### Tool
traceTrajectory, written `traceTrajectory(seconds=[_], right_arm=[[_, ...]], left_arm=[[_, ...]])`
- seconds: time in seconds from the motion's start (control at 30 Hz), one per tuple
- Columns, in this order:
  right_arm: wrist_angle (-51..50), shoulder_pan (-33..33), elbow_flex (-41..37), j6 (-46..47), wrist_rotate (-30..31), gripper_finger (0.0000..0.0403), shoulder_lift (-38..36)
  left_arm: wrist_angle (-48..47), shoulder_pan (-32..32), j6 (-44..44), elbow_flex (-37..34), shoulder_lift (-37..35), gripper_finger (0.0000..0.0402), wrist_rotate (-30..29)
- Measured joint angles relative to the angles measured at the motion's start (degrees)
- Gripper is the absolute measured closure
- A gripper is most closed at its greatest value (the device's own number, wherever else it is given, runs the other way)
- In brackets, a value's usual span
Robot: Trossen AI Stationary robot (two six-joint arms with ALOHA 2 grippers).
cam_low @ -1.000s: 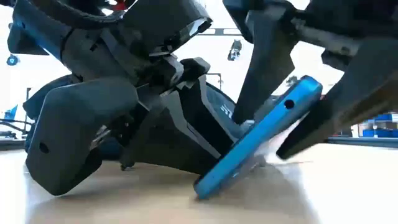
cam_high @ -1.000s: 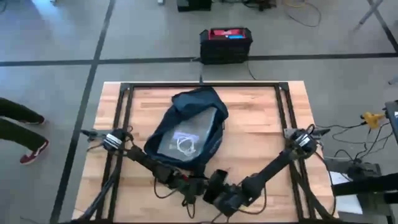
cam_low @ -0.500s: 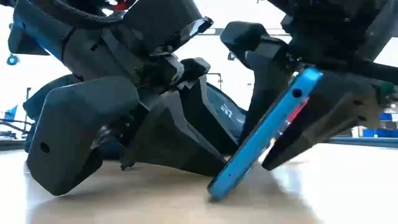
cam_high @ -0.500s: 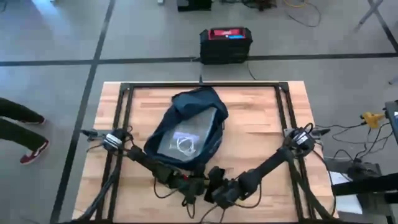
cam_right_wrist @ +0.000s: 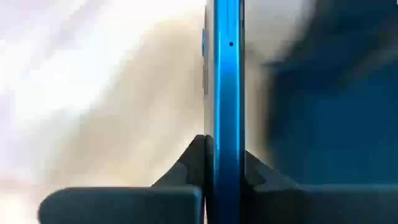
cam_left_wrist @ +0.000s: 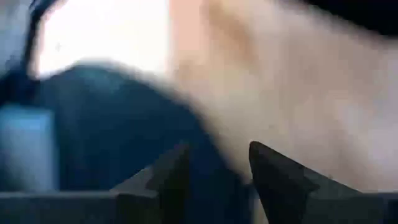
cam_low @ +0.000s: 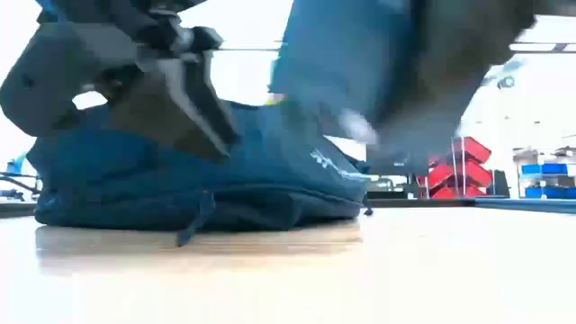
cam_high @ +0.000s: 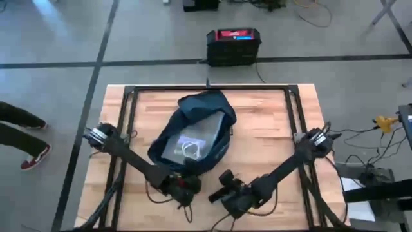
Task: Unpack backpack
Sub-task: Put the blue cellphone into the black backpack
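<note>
A: Starting on the left, what is the left gripper [cam_high: 185, 187] doing?

B: It hangs low over the worktop [cam_high: 270, 135] at the near end of the backpack [cam_high: 193, 132]. In its own wrist view its fingers [cam_left_wrist: 163, 176] stand parted with a clear gap and nothing between them. The dark bag fabric lies just ahead of them.

A: Why keep it there?

B: My guess is that it waits by the bag, ready to steady it or reach in.

A: And the bag itself?

B: It lies on the worktop just beyond both sets of fingers, mouth open upward, with pale lining and a small coiled thing showing inside. So I judge there is more to take out.

A: Then the right gripper [cam_high: 226, 191]?

B: It sits just beside the left one, to the right of the bag's near end. Its fingers [cam_right_wrist: 194, 158] are pressed in on a thin blue slab, perhaps a phone [cam_right_wrist: 225, 93], gripped by its flat faces so that it stands edge-on and reaches well past the fingertips.

A: Why hold it that way?

B: A flat thing pinched across its faces is less likely to slip while it is carried clear.
</note>
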Motion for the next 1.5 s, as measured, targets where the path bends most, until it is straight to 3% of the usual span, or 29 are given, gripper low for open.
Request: traceTrajectory(seconds=[0.17, 0.33, 0.5, 0.6, 0.7, 0.97, 1.23, 1.5], right_arm=[[0.6, -5.5, 4.4, -11.7, 9.1, 0.0393, -1.3], [7.4, -14.1, 4.5, -23.8, 6.4, 0.0394, -0.2], [15.9, -20.8, 4.5, -33.4, 3.1, 0.0393, 4.6], [17.3, -23.5, 4.5, -31.9, -1.1, 0.0384, 7.4], [17.2, -24.5, 4.4, -29.0, -2.0, 0.0359, 8.5], [11.9, -23.9, 8.6, -19.9, -2.7, 0.0251, 8.5], [4.1, -24.4, 17.6, -11.4, -5.9, 0.0162, 8.3], [4.2, -28.6, 18.2, -1.4, -18.9, 0.0165, 8.6]], left_arm=[[-4.3, -2.5, -4.9, 0.1, -7.2, 0.0245, -2.5], [-9.2, -5.4, -8.9, 0.1, -14.0, 0.0245, -2.9], [-23.1, -6.9, -24.3, -0.1, -18.7, 0.0245, -3.3], [-29.2, -7.4, -33.1, -1.7, -19.7, 0.0245, -3.3], [-29.5, -7.5, -37.4, -4.9, -19.8, 0.0245, -1.4], [-27.0, -6.4, -42.6, -12.3, -16.9, 0.0245, 0.9], [-15.0, -5.8, -35.2, -12.8, -15.9, 0.0245, 0.8], [-7.5, -5.6, -30.4, -12.8, -15.9, 0.0245, 2.1]])
